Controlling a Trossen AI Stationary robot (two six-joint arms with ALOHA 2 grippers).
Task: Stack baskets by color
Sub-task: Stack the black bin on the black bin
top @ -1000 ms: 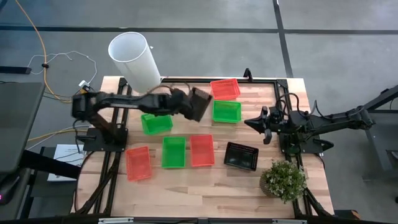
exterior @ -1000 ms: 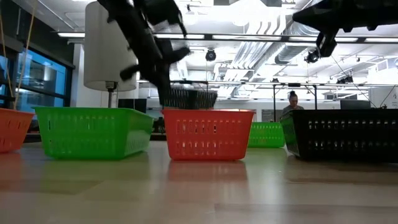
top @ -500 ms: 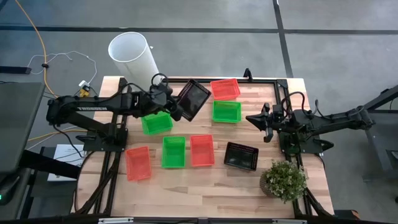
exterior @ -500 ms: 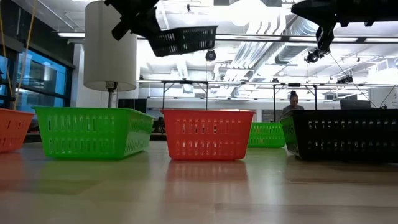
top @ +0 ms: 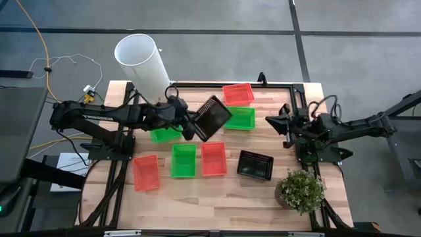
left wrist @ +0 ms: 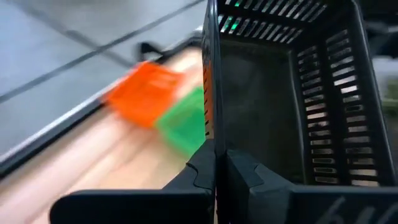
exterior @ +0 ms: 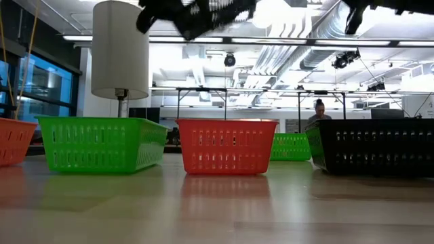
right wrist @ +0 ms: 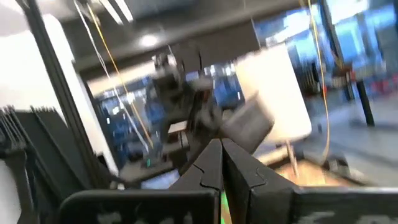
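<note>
On the pale plank table (top: 217, 197), a tall white cylinder (top: 142, 62) stands at the 11 o'clock corner and a bushy potted plant (top: 300, 189) at 5 o'clock, as sorting by colour is under way: the carry of one black basket appears to be the step in hand.

The left gripper (top: 186, 122), near table centre, is clamped on the thin rim wall of a black basket (top: 212, 118), held tilted in the air above the green basket (top: 241, 118) at 1 o'clock; the left wrist view shows both fingers pinching that slotted wall. The next move, by judgement, calls for swinging it toward the second black basket (top: 255, 164) at 4 o'clock, levelling it and nesting it squarely inside.

The right gripper (top: 285, 121) is rising at 3 o'clock, jaws together, empty.

All baskets are shallow rectangular plastic with slotted mesh sides: reds at 12 (top: 238, 93), 6 (top: 213, 158) and 8 o'clock (top: 146, 172); greens at 1, 7 (top: 183, 160) and 10 o'clock (top: 162, 133), the last partly under the arm.
</note>
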